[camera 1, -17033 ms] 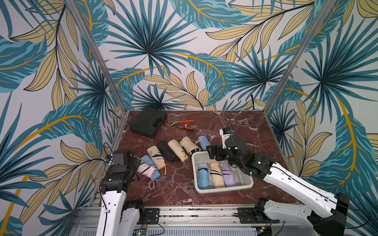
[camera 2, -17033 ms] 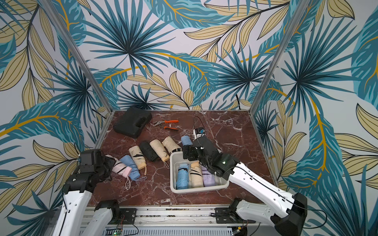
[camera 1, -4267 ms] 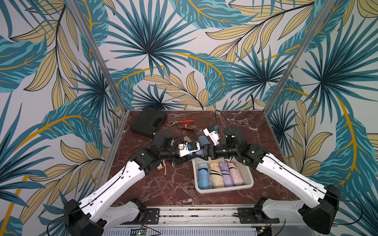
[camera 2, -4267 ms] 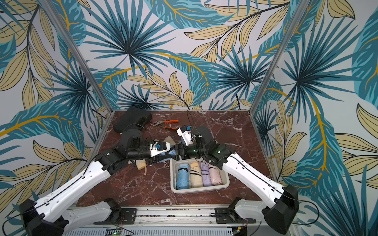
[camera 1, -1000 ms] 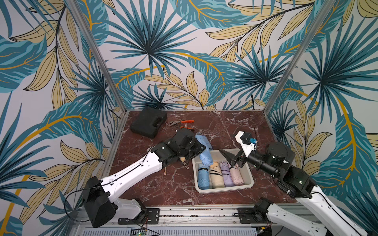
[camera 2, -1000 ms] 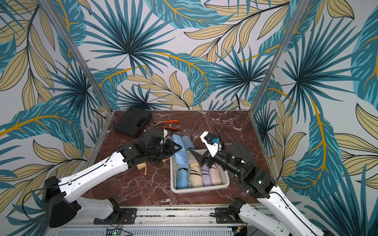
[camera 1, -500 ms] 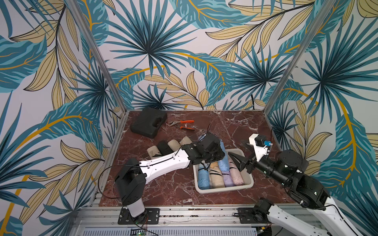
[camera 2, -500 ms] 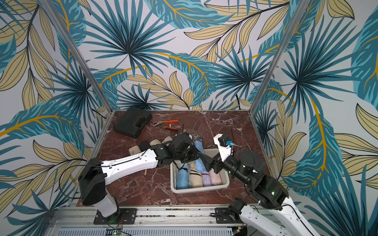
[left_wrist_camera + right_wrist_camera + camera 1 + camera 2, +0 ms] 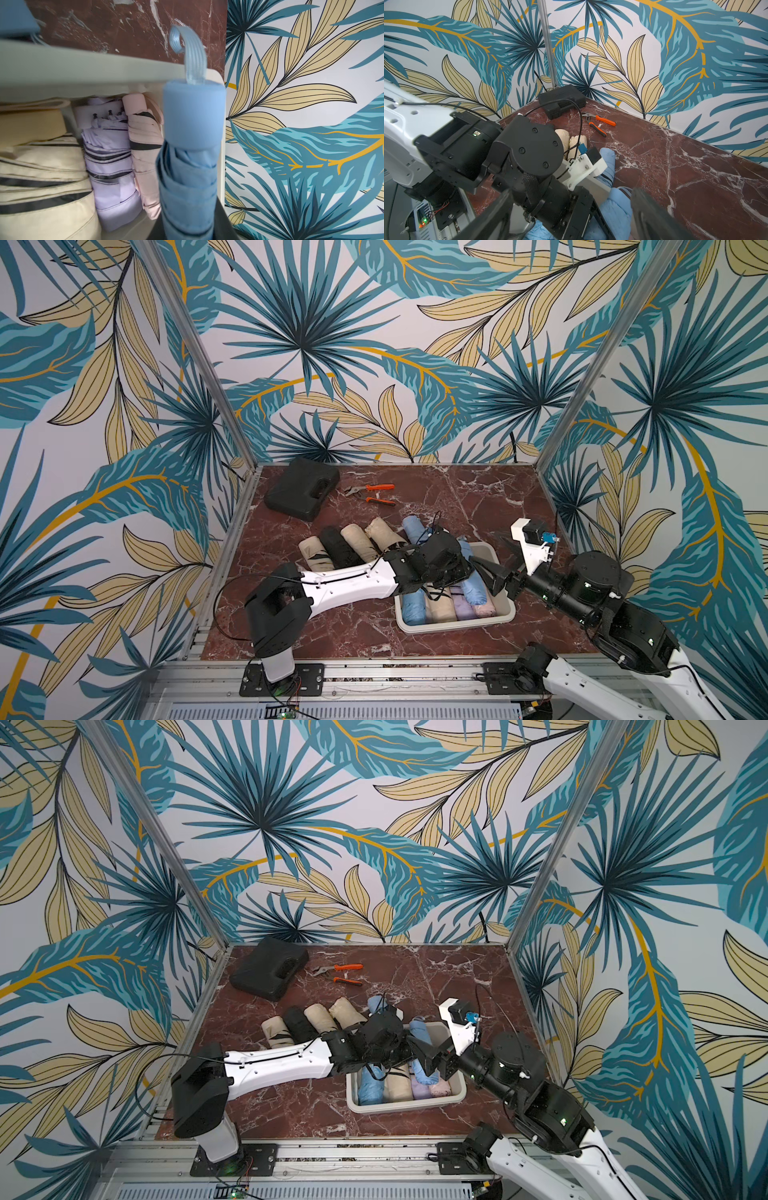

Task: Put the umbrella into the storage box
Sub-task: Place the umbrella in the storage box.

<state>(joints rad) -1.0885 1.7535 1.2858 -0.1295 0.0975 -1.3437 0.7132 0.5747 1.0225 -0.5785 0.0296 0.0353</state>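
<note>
The left gripper (image 9: 451, 570) is clamped on the light-blue folded fabric umbrella (image 9: 476, 591). It holds it over the right end of the white rectangular plastic storage box (image 9: 455, 625). Long axis runs near-far, approx. parallel w/ the four folded umbrellas already in the box: blue, beige, lilac umbrella (image 9: 112, 166), pink umbrella (image 9: 145, 158). Handle end w/ strap loop points far, at the rim's far-right corner. It sits raised above the pink one and the right wall, not yet down. Contact w/ the rim: can't tell.

The right gripper (image 9: 572, 193) has jaws spread wide w/ nothing in them, just right of the left gripper. Blue fabric shows low btwn its fingers in the right wrist view.

Left arm has the load, so the drop looks like its job. Lower straight, keep the axis parallel, aim btwn the pink umbrella and the right wall. That slot looks tight, so it may end up resting on top.

The left wrist view shows slot and handle clearly. In both top views they show beside the arm. The top views add the layout: a row of beige and black folded umbrellas (image 9: 345, 545) left of the box, and another blue umbrella (image 9: 413, 526) by the far rim.
</note>
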